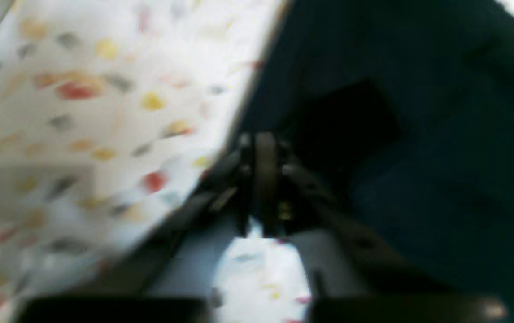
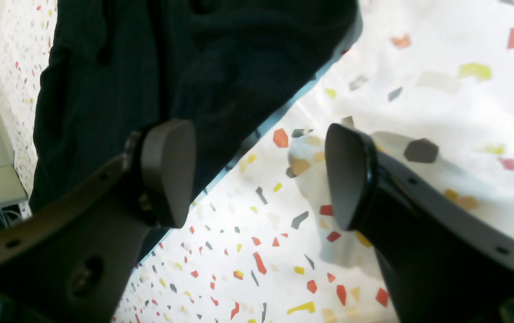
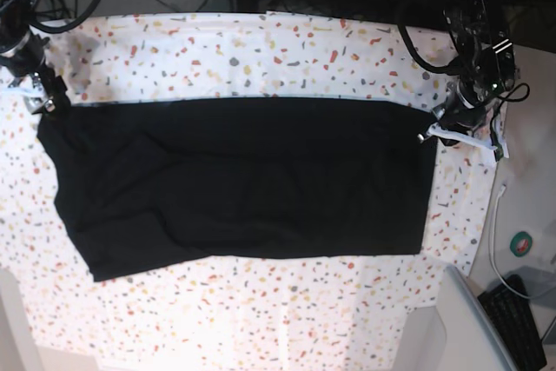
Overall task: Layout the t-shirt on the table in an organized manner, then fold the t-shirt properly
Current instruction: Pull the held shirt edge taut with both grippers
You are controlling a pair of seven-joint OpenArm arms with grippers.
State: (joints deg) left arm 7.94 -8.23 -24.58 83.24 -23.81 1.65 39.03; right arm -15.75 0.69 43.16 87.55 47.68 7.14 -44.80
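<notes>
Left claw (image 1: 261,188) looked nearly shut at the shirt's (image 3: 243,180) corner, hold uncertain through blur; right claw (image 2: 257,175) gaped empty at the opposite corner, shirt lengthwise between them on the table (image 3: 261,310).

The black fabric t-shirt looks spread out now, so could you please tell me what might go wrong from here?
1. The left gripper sits at the black fabric t-shirt edge, its view blurred; it may pinch the white speckled table cloth too.
2. The right gripper stands open, one finger over the hem; lifting unevenly could wrinkle the shirt.
</notes>
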